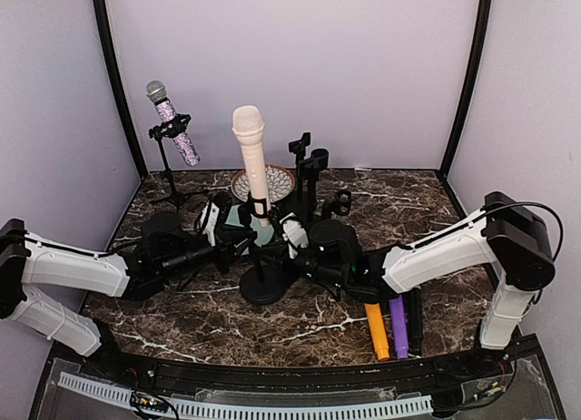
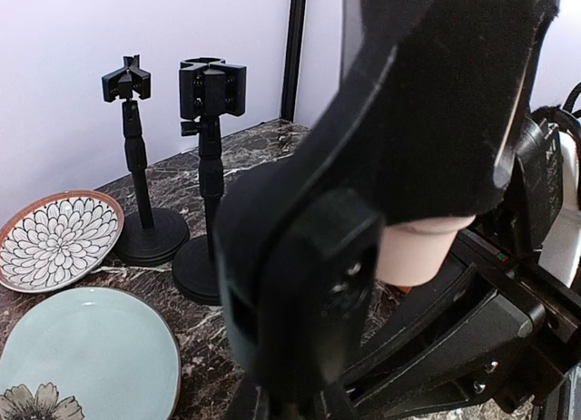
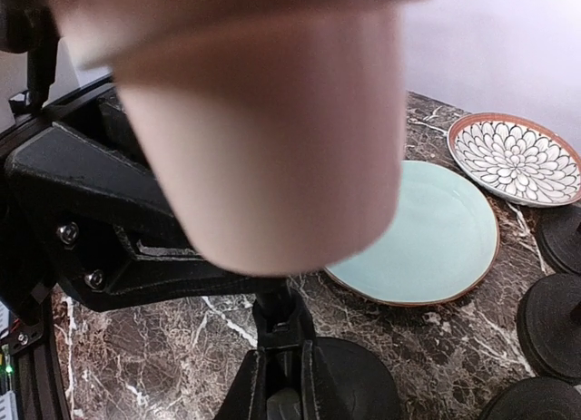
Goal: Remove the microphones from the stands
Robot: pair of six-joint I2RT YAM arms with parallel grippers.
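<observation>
- One stand point(image 1: 263, 288), clip loaded, nothing removed yet.
- Microphone point(image 1: 251, 157) upright in stand's clip; lifting out left to do.
- Right gripper point(image 1: 289, 231) right of stand, jaws closed, apparently on its pole.
- Left gripper point(image 1: 236, 241) left of stand, jaws closed; on what, unclear.

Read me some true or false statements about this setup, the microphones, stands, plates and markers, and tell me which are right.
1. The peach microphone stands upright in the centre stand. True.
2. The glitter microphone lies flat beside the plates. False: it sits tilted in a tripod stand at the back left.
3. The two black stands behind the plates hold no microphone. True.
4. The three markers stand upright in a cup. False: they lie flat by the right arm.
5. Only one plate is in view. False: there is a patterned plate and a pale teal plate.
</observation>
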